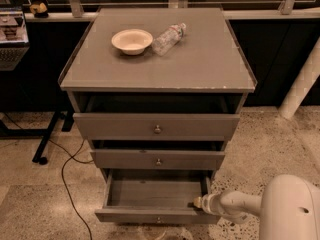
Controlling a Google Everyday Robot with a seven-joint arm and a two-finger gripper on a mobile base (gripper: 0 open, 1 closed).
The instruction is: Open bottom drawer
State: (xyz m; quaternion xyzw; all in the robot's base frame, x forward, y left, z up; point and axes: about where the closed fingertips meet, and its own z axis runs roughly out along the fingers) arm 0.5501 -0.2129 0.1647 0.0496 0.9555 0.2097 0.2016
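Camera view. You see the bottom drawer [155, 196] standing well out beneath the middle drawer [125, 159], its grey tray exposed. The gripper [198, 203] sits at its right front corner, just behind the front panel, probably to drag the panel outward. You cannot tell whether it is clamped or spread.

Grey cabinet top [200, 64]: white bowl [132, 40] upright, far left part; clear plastic bottle [168, 38] on its side just right of bowl. Speckled floor [40, 204] carries cabinet; black cable [67, 184] lies at left. Gripper [197, 202] at right near corner of bottom drawer [155, 193]
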